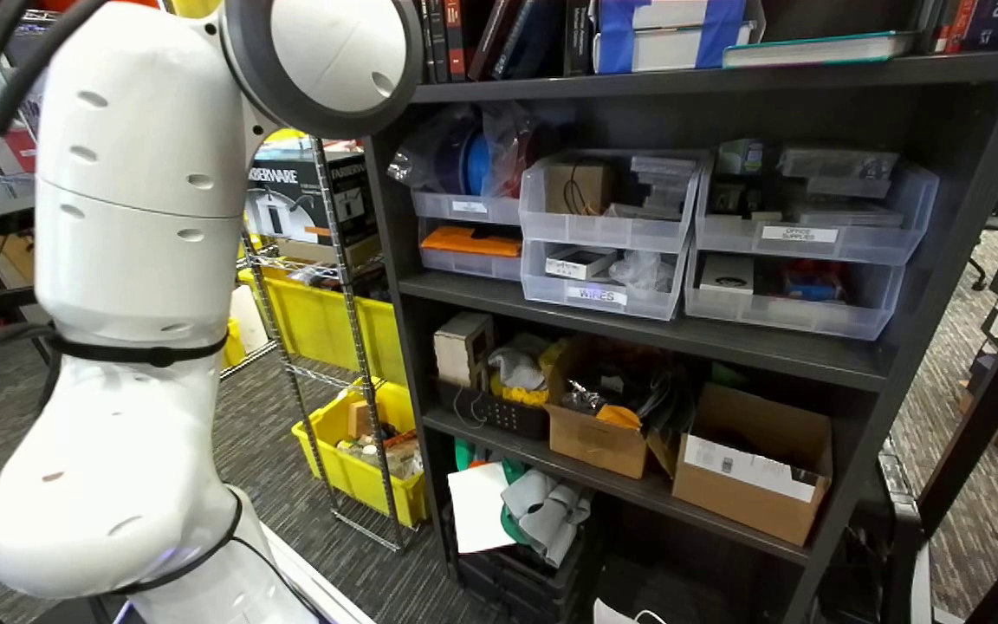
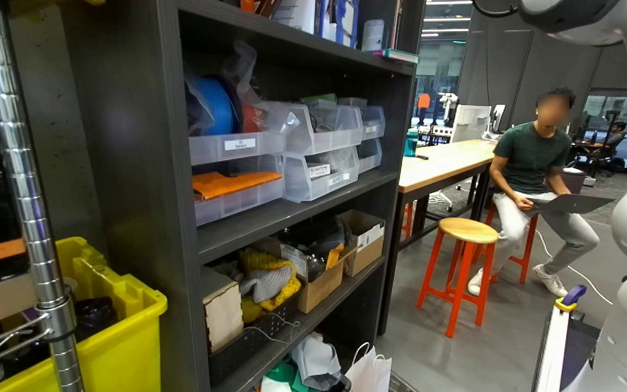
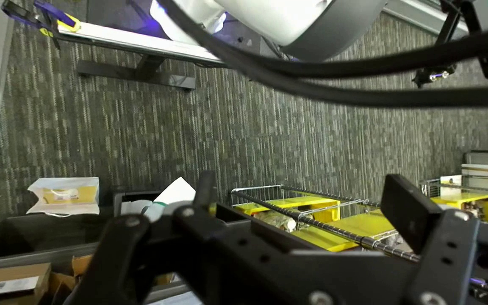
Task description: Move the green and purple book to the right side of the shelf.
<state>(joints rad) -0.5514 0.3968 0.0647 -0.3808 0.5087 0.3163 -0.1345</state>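
Wrist view shows the gripper [image 3: 307, 199] with its two fingers [image 3: 409, 207] spread well apart, carpet [image 3: 210, 140] and yellow bins [image 3: 367, 220] seen through the gap between them. The green and purple book [image 1: 819, 52] lies outside that gap; how near the fingertips are to it I cannot tell. In both exterior views the book rests flat on the top board of the shelf [image 1: 776, 354], close to the board's front edge and toward its right end as one faces it. In an exterior view it sits between volumes banded in blue [image 1: 672, 48] and the upright red and dark spines [image 1: 962, 26] at the board's right corner. Its teal edge and white pages show. In an exterior view the near corner of the wooden table [image 2: 449, 158] stands beside the shelf's right-hand upright, and the book appears above that corner.
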